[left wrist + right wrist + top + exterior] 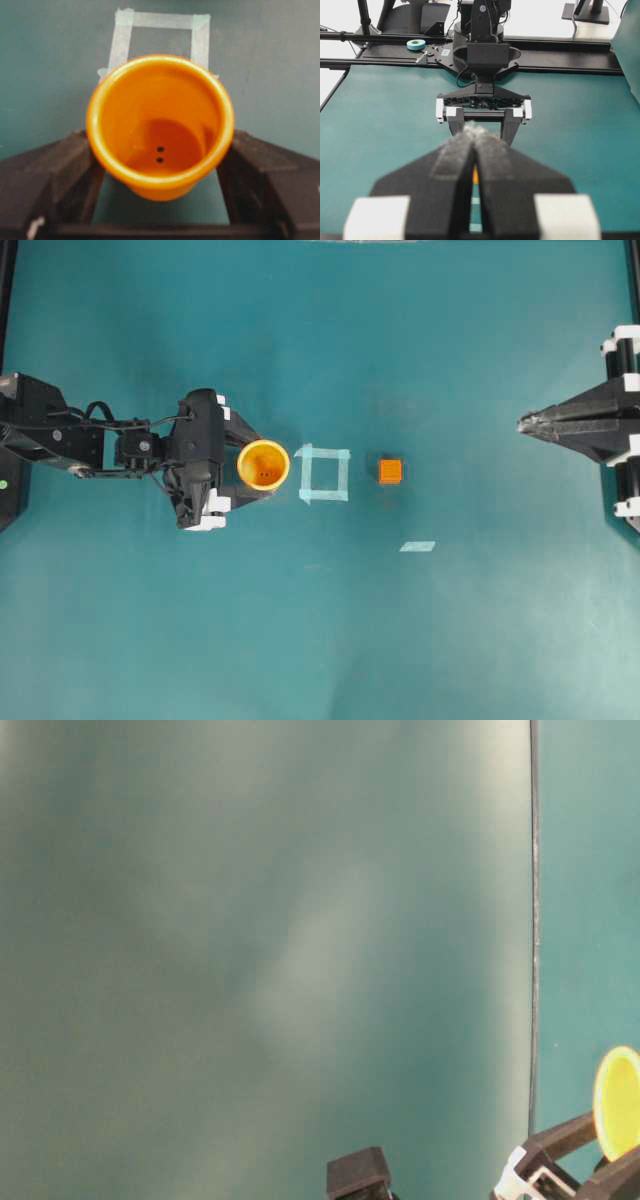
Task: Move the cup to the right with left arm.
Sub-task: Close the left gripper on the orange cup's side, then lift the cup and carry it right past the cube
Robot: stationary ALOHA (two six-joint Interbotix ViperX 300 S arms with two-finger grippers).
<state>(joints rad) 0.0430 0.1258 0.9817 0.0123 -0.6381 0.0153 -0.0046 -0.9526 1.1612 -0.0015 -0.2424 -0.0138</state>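
**A:** Which step is this?

**B:** I'd call it the grasp. The left end effector (252,466) has its jaws on either side of the cup (263,464), which stands upright on the tabletop (320,640), just left of the tape square (324,473). The move to the right has not begun.

**A:** Is the cup gripped?

**B:** Not that I can confirm. In the left wrist view the cup (160,127) sits between the two dark fingers (50,175), which stand wide and lie close against its wall, under the rim. Whether they press on it or merely flank it, I cannot tell.

**A:** What does the next move call for?

**B:** Closing until the wall is firmly pinched, probably a small lift, then carrying the cup rightward to the tape square. The orange cube (390,471) lies just right of that square, so the path should stay clear of it.

**A:** And the other arm?

**B:** The right end effector (525,423) is clenched, holding nothing, well to the right of the tape square.
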